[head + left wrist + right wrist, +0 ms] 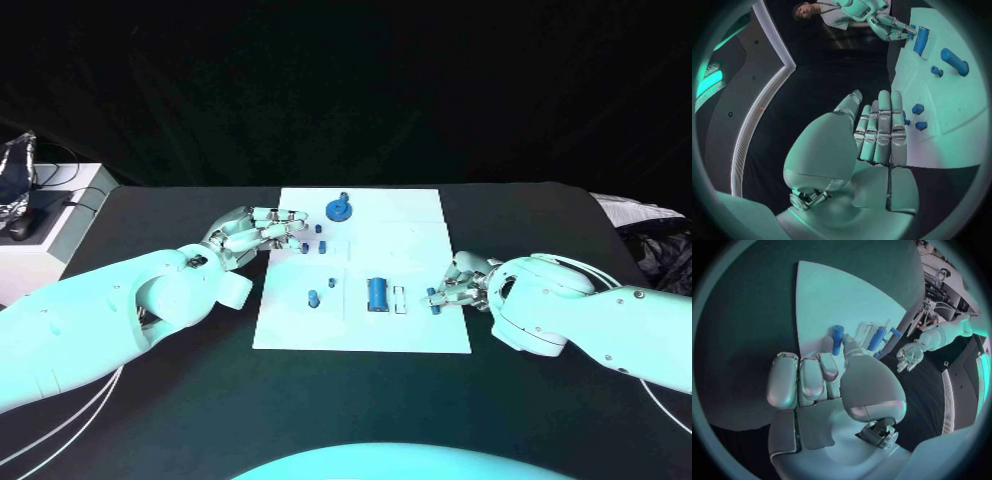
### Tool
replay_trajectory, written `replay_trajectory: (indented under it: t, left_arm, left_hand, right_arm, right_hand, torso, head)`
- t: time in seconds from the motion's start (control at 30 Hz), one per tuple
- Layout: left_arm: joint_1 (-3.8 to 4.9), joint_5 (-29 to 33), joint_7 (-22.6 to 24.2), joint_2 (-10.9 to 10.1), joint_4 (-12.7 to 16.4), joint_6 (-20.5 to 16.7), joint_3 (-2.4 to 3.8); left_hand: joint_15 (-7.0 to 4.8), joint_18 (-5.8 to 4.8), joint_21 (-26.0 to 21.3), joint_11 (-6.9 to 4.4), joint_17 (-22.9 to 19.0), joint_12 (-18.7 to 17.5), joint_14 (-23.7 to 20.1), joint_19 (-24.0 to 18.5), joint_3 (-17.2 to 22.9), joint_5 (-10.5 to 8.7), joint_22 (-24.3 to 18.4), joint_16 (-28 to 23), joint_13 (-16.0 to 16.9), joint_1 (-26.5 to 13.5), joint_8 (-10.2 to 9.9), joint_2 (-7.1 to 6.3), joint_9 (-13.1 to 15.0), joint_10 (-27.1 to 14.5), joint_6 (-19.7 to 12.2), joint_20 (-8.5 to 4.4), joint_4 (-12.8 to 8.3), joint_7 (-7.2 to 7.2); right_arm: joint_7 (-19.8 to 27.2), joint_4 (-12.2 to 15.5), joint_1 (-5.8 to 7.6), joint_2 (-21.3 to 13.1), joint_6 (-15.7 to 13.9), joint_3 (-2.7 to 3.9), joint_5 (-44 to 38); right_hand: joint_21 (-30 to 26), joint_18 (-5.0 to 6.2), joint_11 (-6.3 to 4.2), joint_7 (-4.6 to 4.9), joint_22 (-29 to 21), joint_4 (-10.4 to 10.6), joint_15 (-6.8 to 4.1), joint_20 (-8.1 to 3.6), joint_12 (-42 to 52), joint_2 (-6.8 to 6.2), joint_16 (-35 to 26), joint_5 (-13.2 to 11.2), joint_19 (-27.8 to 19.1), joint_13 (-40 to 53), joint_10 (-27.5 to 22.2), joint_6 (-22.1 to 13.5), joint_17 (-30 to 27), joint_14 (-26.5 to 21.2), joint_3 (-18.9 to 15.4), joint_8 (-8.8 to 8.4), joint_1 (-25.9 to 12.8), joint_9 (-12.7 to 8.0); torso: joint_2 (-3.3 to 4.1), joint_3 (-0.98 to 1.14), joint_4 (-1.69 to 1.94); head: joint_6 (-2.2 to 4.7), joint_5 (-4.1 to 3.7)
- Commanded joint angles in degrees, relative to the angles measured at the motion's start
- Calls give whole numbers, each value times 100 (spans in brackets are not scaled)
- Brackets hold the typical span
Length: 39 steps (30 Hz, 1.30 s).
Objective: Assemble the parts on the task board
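Lying flat in the middle of the black table [173,400], the board [411,225] is a white rectangular plate, its long sides running away from the robot, with faint seams marking off panels. Small blue parts sit on it. At the far edge stands a round wheel [338,209] with a short stem rising from it. Nearer the centre lies a long blue block [378,293], and just beside it a pale slot [401,301]. To the block's left lie a peg [313,298] and a smaller stub [333,283]. Two little cubes [323,246] rest close to the left hand's fingertips.

The left hand [260,234] hovers over the board's left edge, its fingers held side by side and slightly bent, holding nothing; the left wrist view shows them pressed together in a row with the thumb set off to one side, the cubes just past the tips.

The right hand [464,284] hovers at the board's right edge, near the block. Its fingers are curled, and a short blue pin [433,296] pokes out from between them. In the right wrist view the pin [837,339] stands up from the grip, a plain cylinder pinched between the thumb and a finger, the other fingers bent alongside.

A white box [51,235] with cables sits off the table's left corner.
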Motion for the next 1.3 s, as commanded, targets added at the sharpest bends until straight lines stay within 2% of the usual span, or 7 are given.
replay_trajectory:
  t: [0.03, 0.13, 0.23, 0.37, 0.6, 0.83, 1.3]
  left_arm:
    - [-2, 29, 35, 3, 15, 65, 3]
    - [-2, 29, 32, 2, 17, 62, 3]
    - [-2, 29, 27, 1, 17, 59, 3]
    - [-2, 29, 24, 0, 18, 55, 3]
    - [-2, 29, 19, -2, 18, 51, 3]
    - [-2, 29, 16, -4, 19, 44, 3]
    - [-2, 29, 13, 5, 17, 54, 3]
  left_hand:
    - [17, -29, -31, -13, 0, -12, -7, 45, -20, 22, 7, -7, -6, 49, -12, 29, 3, -26, 9, 7, 19, 15]
    - [17, -29, -31, -13, 0, -12, -7, 45, -20, 22, 7, -7, -6, 49, -12, 29, 3, -26, 9, 7, 19, 15]
    - [18, -29, -31, -12, 0, -12, -8, 46, -18, 22, 11, -7, -6, 51, -11, 30, 4, -26, 5, 7, 18, 20]
    - [18, -28, -30, -11, 0, -12, -8, 47, -16, 22, 12, -7, -6, 53, -11, 30, 4, -26, 3, 6, 18, 23]
    - [18, -27, -30, -9, 0, -13, -7, 48, -12, 20, 17, -6, -6, 58, -10, 30, 4, -28, 1, 5, 14, 29]
    - [17, -27, -28, -10, 0, -13, -6, 48, -5, 23, 20, -5, -6, 63, -9, 37, 4, -28, 4, 5, 12, 29]
    - [17, -26, -23, -10, 1, -14, -9, 43, 10, 21, 39, -3, -6, 69, -10, 38, 4, -27, 7, 3, 5, 30]
  right_arm:
    - [-129, -53, -93, 36, 341, -64, -65]
    - [-141, -68, -99, 49, 354, -66, -67]
    - [-153, -75, -103, 57, 336, -67, -61]
    - [-146, -63, -106, 50, 233, -68, 31]
    - [-70, 74, -96, -33, -109, -64, 327]
    - [-5, 258, 63, -129, -395, -42, 646]
    - [26, 386, 225, 28, -484, 3, 1066]
  right_hand:
    - [-11, -62, -47, -25, 939, -240, -42, -45, -33, 131, -25, -218, 273, 218, -2, -30, -10, 13, 282, -55, 289, -2983]
    - [-11, -68, -54, -38, 940, -447, -46, -55, -38, 88, -29, -23, 274, 220, -7, -16, -7, 18, 564, -71, 265, -3016]
    - [-11, -73, -65, -53, 940, -734, -60, -68, -69, 83, -29, 648, 273, 211, -33, -30, -1, 17, 862, -80, 424, -3033]
    - [-16, -76, -80, -39, 939, -1036, -57, -74, -86, 16, -36, 915, 271, 205, -35, -47, 3, 19, 1349, -42, 238, -2987]
    - [-17, -76, -84, -56, 939, -1232, -65, -78, -74, 25, -47, 966, 274, 212, -15, -94, -3, 21, 1609, 39, 80, -2843]
    - [-7, -78, -91, -74, 941, -1232, -70, -79, -64, 20, -43, 898, 277, 217, -4, -75, 4, 23, 1611, 58, 60, -2824]
    - [-23, -77, -93, -73, 937, -1216, -73, -84, -83, 35, -46, 893, 276, 209, -6, -89, 3, 22, 1610, 70, 23, -2800]
  torso:
    - [-1, -1, 1]
    - [1, -4, 0]
    - [1, -2, 0]
    - [-2, -2, 0]
    - [0, 3, -1]
    - [0, -4, -5]
    - [5, -1, -2]
  head:
    - [-7, 6]
    - [-13, 6]
    - [-18, 6]
    - [-19, 13]
    - [-10, 33]
    - [-2, 32]
    - [-9, 47]
